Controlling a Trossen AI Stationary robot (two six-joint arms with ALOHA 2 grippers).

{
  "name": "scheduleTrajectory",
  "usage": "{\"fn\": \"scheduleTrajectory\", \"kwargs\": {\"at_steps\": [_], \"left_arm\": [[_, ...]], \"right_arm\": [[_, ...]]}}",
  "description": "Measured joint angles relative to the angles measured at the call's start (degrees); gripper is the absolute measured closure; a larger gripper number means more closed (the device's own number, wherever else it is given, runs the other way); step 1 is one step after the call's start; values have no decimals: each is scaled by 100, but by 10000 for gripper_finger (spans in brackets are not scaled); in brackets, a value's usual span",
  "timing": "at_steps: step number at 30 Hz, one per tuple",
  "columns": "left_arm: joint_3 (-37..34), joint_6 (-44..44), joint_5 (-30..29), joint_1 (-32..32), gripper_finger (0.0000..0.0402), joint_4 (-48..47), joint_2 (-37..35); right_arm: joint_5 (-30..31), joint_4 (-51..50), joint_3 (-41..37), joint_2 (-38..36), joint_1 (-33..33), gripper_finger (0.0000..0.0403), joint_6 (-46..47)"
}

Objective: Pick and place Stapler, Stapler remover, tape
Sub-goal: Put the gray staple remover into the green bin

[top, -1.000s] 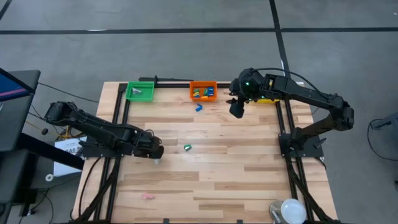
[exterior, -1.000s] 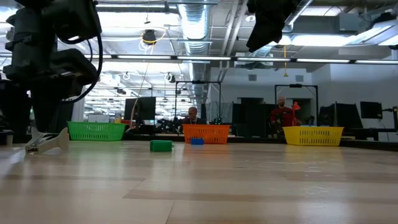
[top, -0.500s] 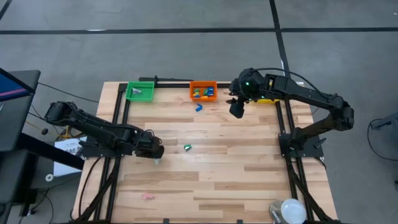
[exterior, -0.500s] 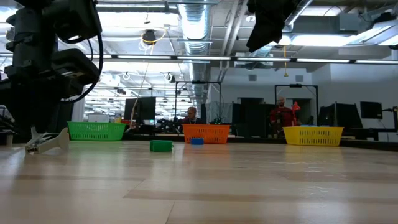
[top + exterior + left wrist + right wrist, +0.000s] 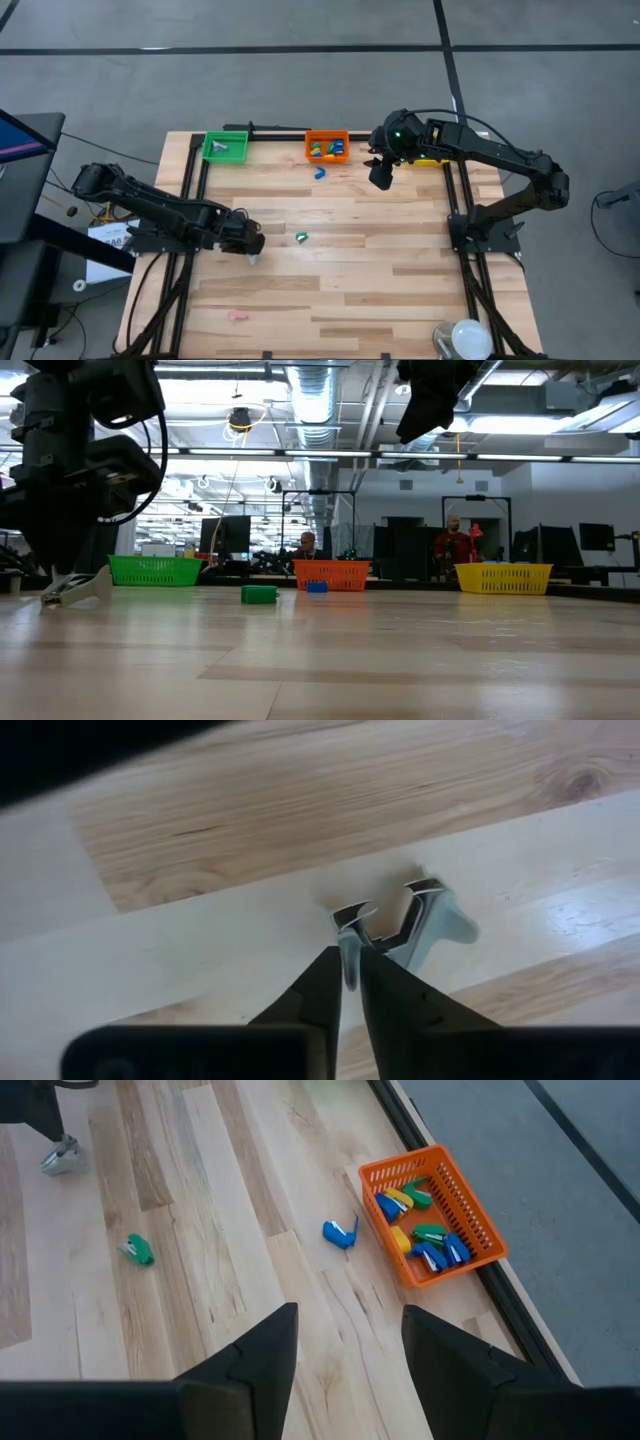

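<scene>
The tabletop (image 5: pixel 340 280) was pale wood planks in mixed light and tan strips, framed by black rails, sitting on a grey floor (image 5: pixel 300 90) with dark lines across it. Along the far edge sat three bins: a green bin (image 5: pixel 225 147), an orange bin (image 5: pixel 327 146) with blue, yellow and green staplers in it, and a yellow bin (image 5: pixel 503 577) mostly hidden under the right arm from above.

The left pincer (image 5: pixel 351 965) was down at the left side of the tabletop, pressed nearly together on a thin jaw of the pale stapler remover (image 5: pixel 425 920), which lay on the wood. The right pincer (image 5: pixel 345 1325) hung spread and empty, well above the far right part of the tabletop near the orange bin.

A loose blue stapler (image 5: pixel 341 1233) lay just beside the orange bin, and a green stapler (image 5: pixel 137 1250) sat near the middle of the tabletop. There was a small pinkish thing (image 5: pixel 238 315) near the front left edge, too small to say what it was. I couldn't pick out any tape rolls for sure.

Behind the tabletop the low view showed a big workshop room with ceiling ducts (image 5: pixel 310 390), monitors (image 5: pixel 225 535) and a couple of people (image 5: pixel 452 540) far back.
</scene>
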Motion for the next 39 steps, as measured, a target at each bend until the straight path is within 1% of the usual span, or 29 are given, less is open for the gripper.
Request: {"fn": "scheduleTrajectory", "kwargs": {"at_steps": [6,17,24,28,33,35,39], "left_arm": [[2,2,0,0,396,60,0],[2,4,-14,0,398,119,-74],[2,9,-487,33,399,135,-625],[6,196,-755,209,399,171,-1007],[7,665,-1063,569,399,204,-1417],[4,931,-1133,752,399,232,-1545],[13,1527,-1140,1213,399,607,-1696]], "right_arm": [[0,0,0,0,2,230,0],[0,0,0,0,2,230,0],[0,20,0,0,2,230,0],[0,24,0,0,2,230,0],[0,40,0,0,2,230,3],[0,53,0,0,2,230,7],[0,119,0,0,0,230,11]]}}
